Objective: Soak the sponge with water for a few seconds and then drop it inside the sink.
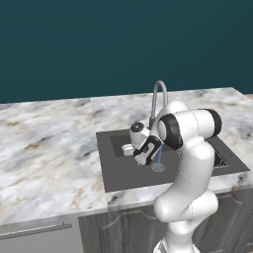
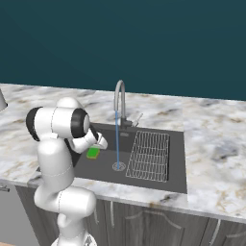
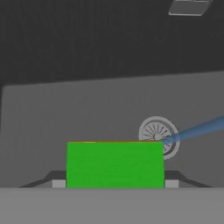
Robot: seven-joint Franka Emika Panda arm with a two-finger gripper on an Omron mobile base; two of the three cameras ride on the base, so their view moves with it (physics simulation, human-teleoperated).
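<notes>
Sink set into a kitchen counter, with a robot arm reaching into it.

The dark grey recessed sink [image 2: 178,158] sits in the marble counter [image 2: 216,149]. The curved metal faucet [image 2: 119,98] stands behind it, its thin water stream [image 2: 116,139] falling onto the round drain [image 2: 118,166]. The wire mesh rack [image 2: 149,154] lies right of the drain; the green rectangular sponge [image 2: 92,153] is left of the stream, between the fingers of the two-finger gripper [image 3: 114,183].

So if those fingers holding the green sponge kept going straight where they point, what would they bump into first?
Probably the sink floor: the fingers, shut on the sponge, aim at its dark bottom beside the drain. Depth is hard to judge.

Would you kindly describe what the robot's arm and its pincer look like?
The arm is glossy white with rounded, bulbous segments and black bands at the joints. The pincer sits on a white-and-black hand with two small dark fingertips. No cables or markings show.
</notes>
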